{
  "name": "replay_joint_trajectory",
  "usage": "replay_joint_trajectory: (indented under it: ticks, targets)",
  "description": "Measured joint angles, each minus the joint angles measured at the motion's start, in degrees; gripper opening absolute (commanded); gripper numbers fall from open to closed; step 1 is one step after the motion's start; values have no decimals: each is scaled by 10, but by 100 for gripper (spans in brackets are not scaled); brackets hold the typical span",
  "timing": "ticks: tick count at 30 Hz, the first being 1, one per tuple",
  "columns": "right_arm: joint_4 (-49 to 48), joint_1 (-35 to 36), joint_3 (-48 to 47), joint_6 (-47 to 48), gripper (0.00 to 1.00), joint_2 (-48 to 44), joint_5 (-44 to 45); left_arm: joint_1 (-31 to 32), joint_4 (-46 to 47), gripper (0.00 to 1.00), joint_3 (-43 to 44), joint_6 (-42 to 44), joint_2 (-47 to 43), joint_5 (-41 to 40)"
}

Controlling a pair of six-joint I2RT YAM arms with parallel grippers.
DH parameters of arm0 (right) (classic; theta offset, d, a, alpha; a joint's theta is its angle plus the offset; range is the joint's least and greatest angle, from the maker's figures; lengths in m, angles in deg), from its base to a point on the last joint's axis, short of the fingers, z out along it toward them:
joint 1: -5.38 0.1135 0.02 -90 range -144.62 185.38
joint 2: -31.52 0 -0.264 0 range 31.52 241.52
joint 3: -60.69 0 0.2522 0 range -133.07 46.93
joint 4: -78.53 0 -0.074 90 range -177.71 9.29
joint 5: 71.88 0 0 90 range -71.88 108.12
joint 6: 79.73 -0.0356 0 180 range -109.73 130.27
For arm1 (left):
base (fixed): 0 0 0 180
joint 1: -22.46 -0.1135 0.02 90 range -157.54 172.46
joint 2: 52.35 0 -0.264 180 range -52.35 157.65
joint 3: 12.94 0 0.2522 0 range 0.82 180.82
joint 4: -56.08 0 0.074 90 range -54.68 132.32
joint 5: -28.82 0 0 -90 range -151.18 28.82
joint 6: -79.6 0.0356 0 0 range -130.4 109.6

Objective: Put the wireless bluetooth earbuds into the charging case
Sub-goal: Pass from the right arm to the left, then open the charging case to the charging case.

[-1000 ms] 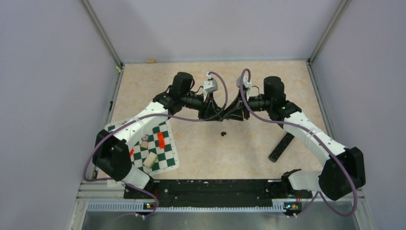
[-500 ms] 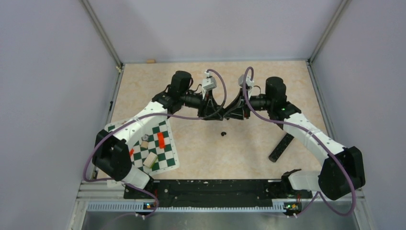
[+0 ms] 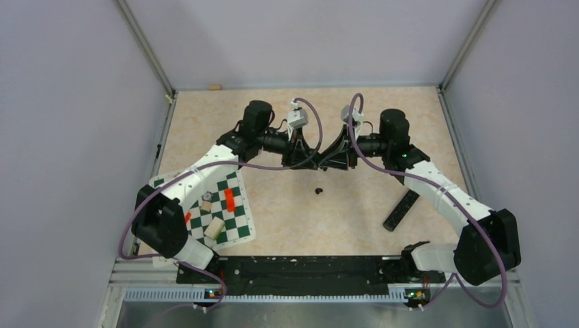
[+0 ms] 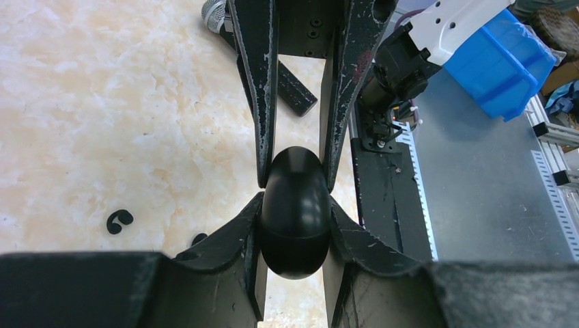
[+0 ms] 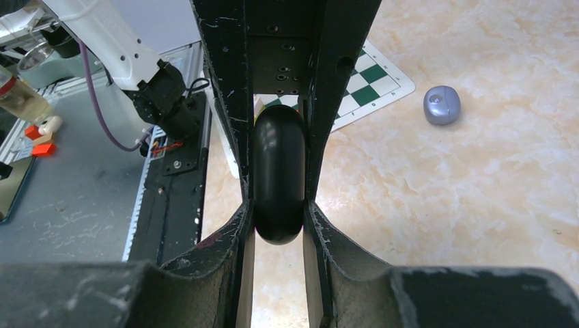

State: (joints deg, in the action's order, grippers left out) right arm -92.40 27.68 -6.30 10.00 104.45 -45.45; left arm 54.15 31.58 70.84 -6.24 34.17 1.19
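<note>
Above mid-table, my left gripper (image 3: pixel 307 161) and right gripper (image 3: pixel 332 162) meet tip to tip. Both are shut on the charging case, a glossy black oval object (image 4: pixel 295 198) with a seam round it. In the left wrist view my left gripper (image 4: pixel 295 208) pinches its near end, and the right gripper's fingers (image 4: pixel 254 89) clamp its far end. The right wrist view shows the black oval (image 5: pixel 278 171) edge-on in my right gripper (image 5: pixel 278 206). A small lavender-grey computer mouse lies on the table beyond the mat corner, apart from both grippers. The earbuds are on the table.
The two small black curled earbuds (image 4: pixel 119 220) lie on the table under the grippers (image 3: pixel 317 190). A long black microphone-like cylinder (image 3: pixel 401 210) lies at the right. A green-white chequered mat (image 3: pixel 239 229) with a wooden block (image 3: pixel 214 227) and red pieces (image 3: pixel 230 199) sits front left.
Both grippers, still joined on the black oval, have hardly moved. Nothing on the table has moved.
</note>
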Motion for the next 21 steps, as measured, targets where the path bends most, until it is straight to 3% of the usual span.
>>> replay_joint_trajectory:
  ticks: [4,7,13,21]
  targets:
    - [1,-1,0,0,30,3,-4,0,-6,0,0,9,0,1]
    - [8,0,0,1,43,5,-9,0,-23,0,0,41,0,6]
    - [17,-1,0,2,48,5,-9,0,-97,0,5,147,-2,24]
    - [17,-5,0,7,50,5,20,2,-137,0,5,186,-2,38]
